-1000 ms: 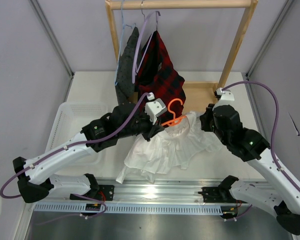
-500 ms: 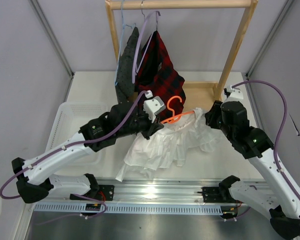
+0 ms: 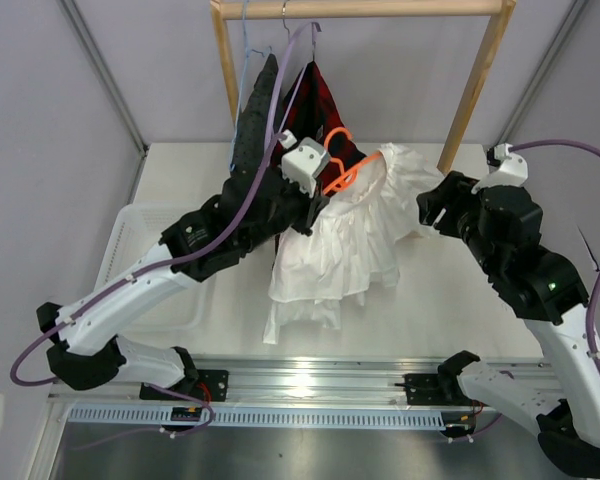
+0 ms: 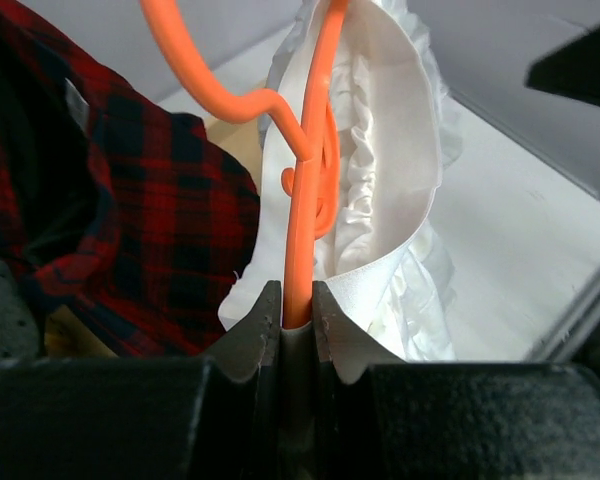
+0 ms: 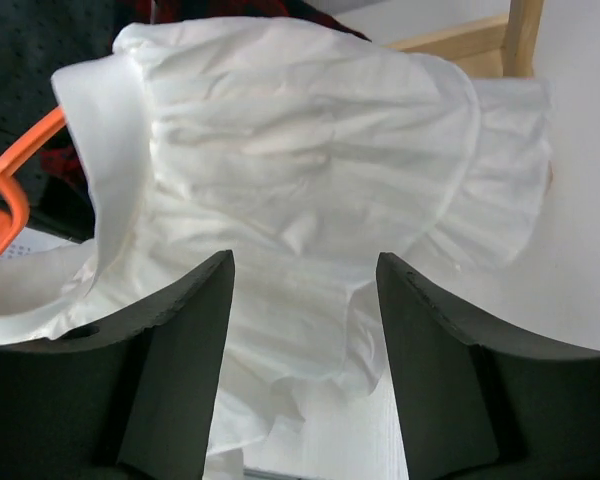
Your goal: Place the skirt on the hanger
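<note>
- Left gripper: clenched on the orange hanger; the wire is pinched between both fingers, with the white waistband just beside them.
- Right gripper: released; the fingers are spread wide with nothing gripped between them, and the skirt is seen just beyond.
- Hanger: held tilted at upper centre of the top view, hook up, in front of the plaid garment.
- Skirt: waistband is draped over the hanger at upper centre; the ruffled body hangs toward the middle of the table. Hem contact with the table cannot be told.
- Rack: plaid garment and dark grey garment are hung at upper left.
</note>
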